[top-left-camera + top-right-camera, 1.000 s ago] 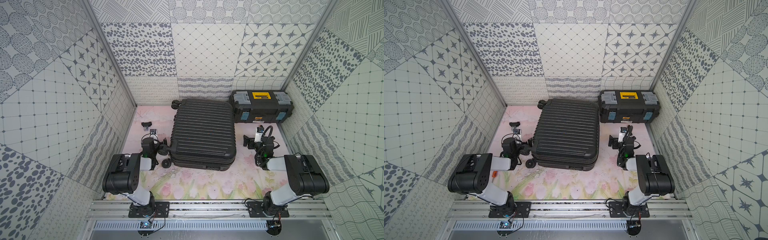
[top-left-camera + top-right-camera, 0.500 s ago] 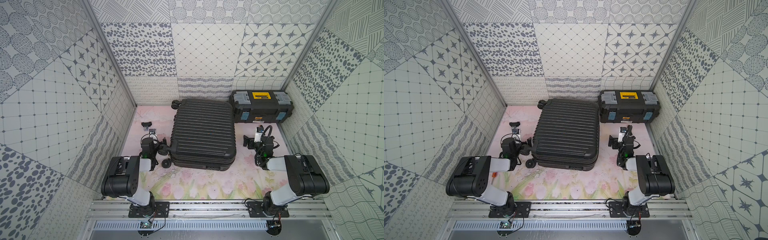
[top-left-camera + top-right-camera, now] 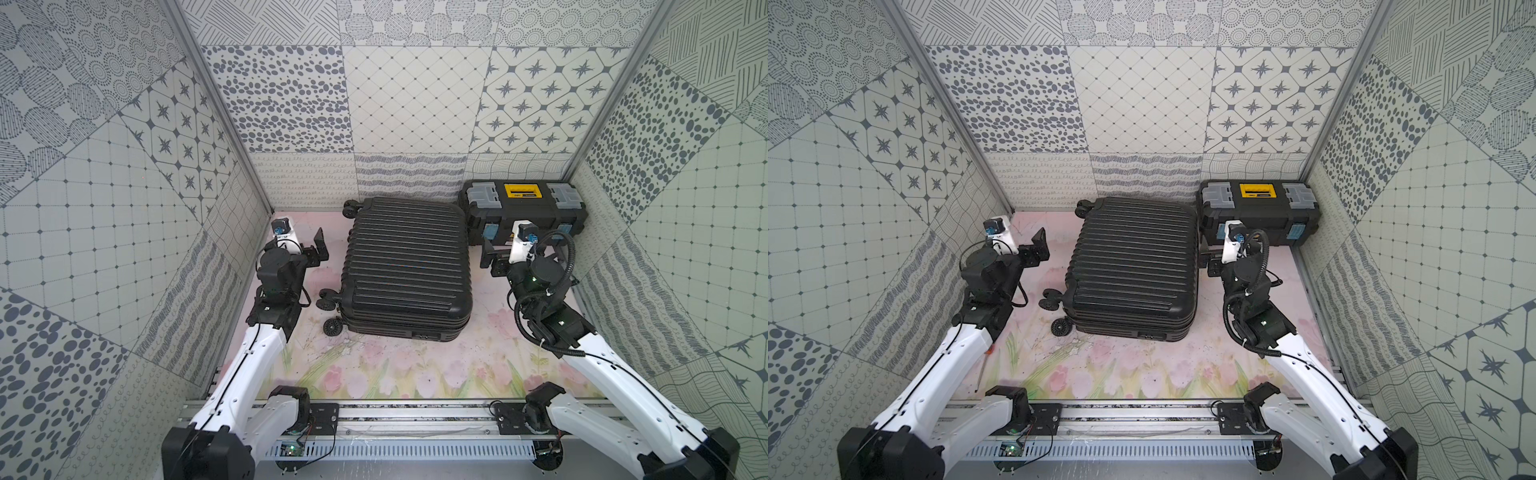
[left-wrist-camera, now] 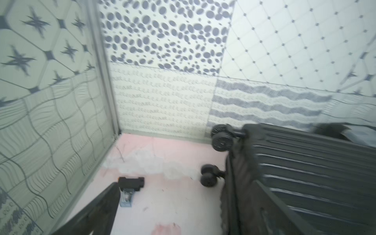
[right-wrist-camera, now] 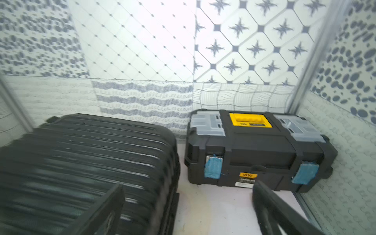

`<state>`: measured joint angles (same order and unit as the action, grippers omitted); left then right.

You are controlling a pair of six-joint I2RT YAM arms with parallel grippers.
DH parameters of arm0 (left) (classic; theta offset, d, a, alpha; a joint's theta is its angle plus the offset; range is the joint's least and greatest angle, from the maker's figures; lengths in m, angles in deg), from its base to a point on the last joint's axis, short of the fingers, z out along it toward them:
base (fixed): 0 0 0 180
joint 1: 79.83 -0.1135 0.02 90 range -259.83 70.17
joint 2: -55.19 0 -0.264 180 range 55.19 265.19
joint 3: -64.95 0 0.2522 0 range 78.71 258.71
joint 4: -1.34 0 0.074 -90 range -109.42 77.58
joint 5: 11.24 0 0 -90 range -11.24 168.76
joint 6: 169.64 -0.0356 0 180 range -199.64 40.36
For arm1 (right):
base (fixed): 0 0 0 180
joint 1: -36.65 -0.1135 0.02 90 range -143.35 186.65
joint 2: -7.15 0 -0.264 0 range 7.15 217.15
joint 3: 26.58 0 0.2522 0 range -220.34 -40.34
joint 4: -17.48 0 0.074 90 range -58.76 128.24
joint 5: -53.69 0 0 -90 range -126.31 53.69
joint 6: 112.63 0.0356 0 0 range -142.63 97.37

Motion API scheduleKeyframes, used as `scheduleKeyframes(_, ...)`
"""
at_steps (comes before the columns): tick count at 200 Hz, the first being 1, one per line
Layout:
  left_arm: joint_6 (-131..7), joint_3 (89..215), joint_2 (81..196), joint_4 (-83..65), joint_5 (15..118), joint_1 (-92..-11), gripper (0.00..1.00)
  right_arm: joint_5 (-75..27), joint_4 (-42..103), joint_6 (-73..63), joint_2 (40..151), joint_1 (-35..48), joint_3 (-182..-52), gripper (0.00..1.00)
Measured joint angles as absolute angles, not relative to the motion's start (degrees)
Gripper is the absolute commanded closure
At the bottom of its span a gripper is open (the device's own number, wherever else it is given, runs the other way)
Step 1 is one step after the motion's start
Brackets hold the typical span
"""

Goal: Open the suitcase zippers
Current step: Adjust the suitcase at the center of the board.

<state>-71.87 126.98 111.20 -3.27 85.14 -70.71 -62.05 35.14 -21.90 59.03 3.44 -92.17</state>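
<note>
- The suitcase (image 3: pixel 407 266) lay flat and shut on the floral mat (image 3: pixel 395 374), ribbed broad face up, in the middle of the floor toward the back wall; both top views showed it so (image 3: pixel 1133 266)
- Its caster wheels (image 3: pixel 328 301) pointed to the robot's left; the zippers (image 3: pixel 386 327) showed only as a thin dark seam round the narrow near side; the pulls were too small to make out
- A black toolbox (image 3: pixel 523 208) with a yellow and grey lid stood in the back right corner, just beside the suitcase; the right wrist view showed a narrow strip of floor between the two
- The left gripper (image 3: pixel 316 249) hung beside the wheel side of the suitcase, apart from it; its jaws were spread wide with nothing between them; the left wrist view, blurred, showed the wheels (image 4: pixel 220 140) ahead and a small black object (image 4: pixel 131 182) on the floor near one finger
- The right gripper (image 3: pixel 492 259) hung at the opposite side of the suitcase, in front of the toolbox, touching neither; its jaws were likewise spread and empty; in the right wrist view the suitcase (image 5: pixel 81 162) and toolbox (image 5: pixel 258 150) lay beyond its fingers
</note>
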Motion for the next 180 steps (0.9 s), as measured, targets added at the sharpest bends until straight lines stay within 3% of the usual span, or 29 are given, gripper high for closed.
scheduleKeyframes(24,-67.76,139.42,113.04,-18.44,84.7,-66.84,0.01,-60.5,52.63,-16.08,59.95,-0.35,-105.49,0.01)
scheduleKeyframes(72,-59.5,146.72,116.43,-39.07,79.3,-67.52,0.01,-42.58,74.79,-2.03,61.54,7.17,-114.25,0.01)
scheduleKeyframes(123,-55.67,141.71,118.2,-48.06,69.62,-67.93,0.02,-22.31,80.63,7.59,61.96,5.32,-100.26,0.01)
scheduleKeyframes(180,-52.15,136.82,120.84,-45.44,58.1,-67.43,0.09,-16.11,78.68,14.78,66.77,4.14,-95.91,0.11)
